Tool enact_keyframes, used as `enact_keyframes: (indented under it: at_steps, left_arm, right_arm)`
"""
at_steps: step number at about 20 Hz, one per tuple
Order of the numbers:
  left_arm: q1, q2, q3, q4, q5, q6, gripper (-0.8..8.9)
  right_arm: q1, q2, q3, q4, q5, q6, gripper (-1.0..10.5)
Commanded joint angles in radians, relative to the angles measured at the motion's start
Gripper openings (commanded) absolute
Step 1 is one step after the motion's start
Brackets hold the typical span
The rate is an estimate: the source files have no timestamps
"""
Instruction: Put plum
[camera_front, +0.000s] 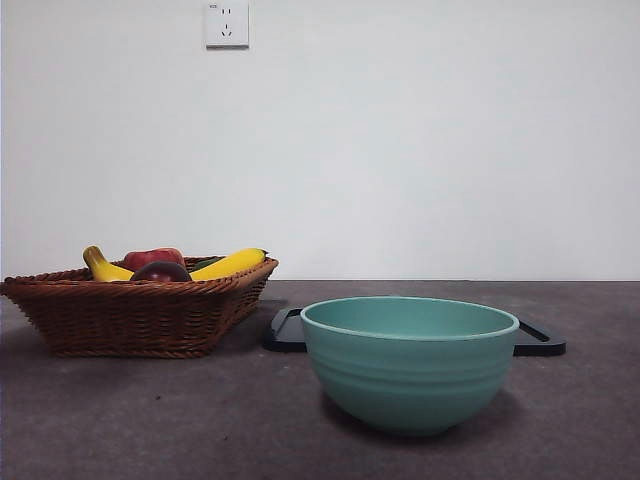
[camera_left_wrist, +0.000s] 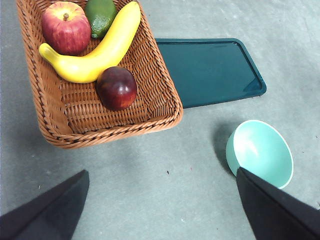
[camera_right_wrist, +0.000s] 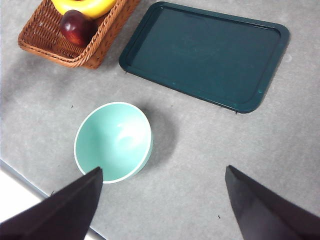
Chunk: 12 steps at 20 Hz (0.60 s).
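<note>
Clearly the plum (camera_left_wrist: 116, 88) lies in the basket (camera_left_wrist: 165, 107), touching the banana (camera_left_wrist: 100, 50). Both the left claw (camera_left_wrist: 160, 210) and the right claw (camera_right_wrist: 162, 210) hang released above the counter (camera_left_wrist: 150, 165). A grasp from above may slip on glossy skin or nudge the banana.

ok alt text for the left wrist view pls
A dark plum lies in a wicker basket with a banana, red apple and avocado. Beside it are a dark green tray and empty teal bowl; the open left gripper hovers above.

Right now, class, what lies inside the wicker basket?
The wicker basket holds the plum, a banana, a red apple and a green avocado. Anything beneath them is hidden.
</note>
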<state>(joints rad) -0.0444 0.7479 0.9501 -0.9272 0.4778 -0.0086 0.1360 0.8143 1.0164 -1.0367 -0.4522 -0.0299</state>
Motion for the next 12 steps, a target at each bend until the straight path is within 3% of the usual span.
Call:
enact_keyframes:
  at_steps: [1, 6, 12]
  left_arm:
    - [-0.004, 0.014, 0.02, 0.016, 0.005, -0.003, 4.72]
    - [-0.037, 0.091, 0.057, 0.094, -0.014, -0.042, 4.68]
    - [-0.134, 0.327, 0.219, 0.115, -0.125, -0.053, 4.67]
  right_arm:
    - [0.002, 0.008, 0.021, 0.005, -0.004, -0.003, 3.9]
    - [0.002, 0.008, 0.021, 0.005, -0.004, -0.002, 3.9]
    - [0.002, 0.008, 0.021, 0.005, -0.004, -0.002, 3.9]
